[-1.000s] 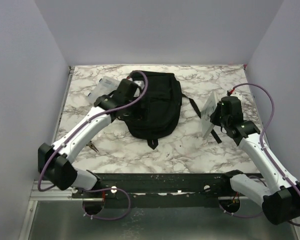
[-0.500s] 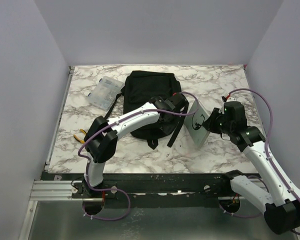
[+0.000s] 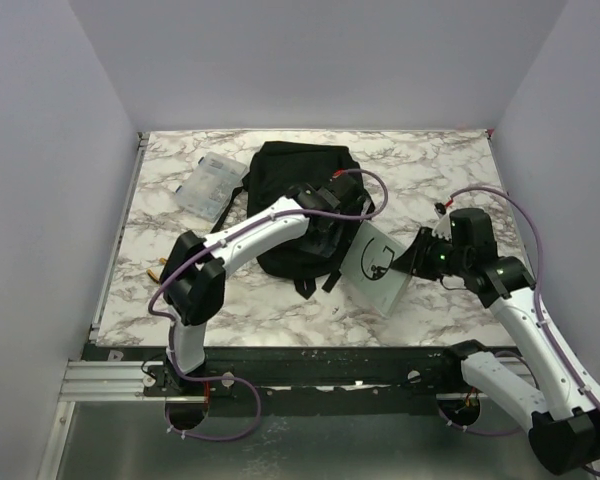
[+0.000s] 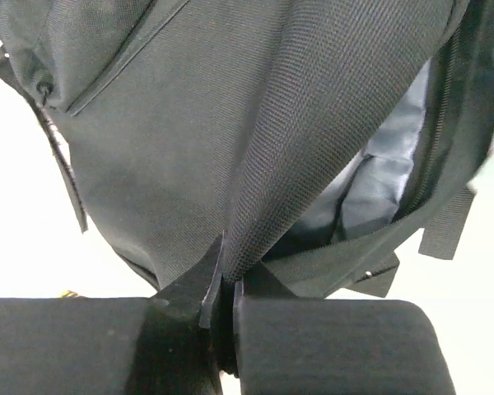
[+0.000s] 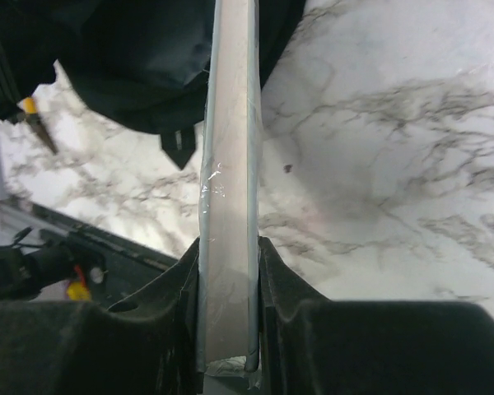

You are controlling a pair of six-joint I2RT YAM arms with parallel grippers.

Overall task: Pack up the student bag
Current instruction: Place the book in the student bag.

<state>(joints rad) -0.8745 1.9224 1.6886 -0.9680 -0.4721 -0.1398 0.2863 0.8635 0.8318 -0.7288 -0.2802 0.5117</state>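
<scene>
Fabric of student bag, pinched in left claw, half hides its lining.

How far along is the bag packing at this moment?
Done: the large black fabric backpack lies unzipped, grey lining showing. In hand: the left gripper pinches a fold of its fabric by the opening, and the right gripper clamps a flat grey plastic-wrapped panel beside the bag, not inside. Left: slide it in; the clear plastic case sits on the marble table, unpacked.

Robot lab test cell. Plain lavender walls box in marble-pattern table; black mounting rail at table's near edge; left arm, right arm bolted there.
</scene>
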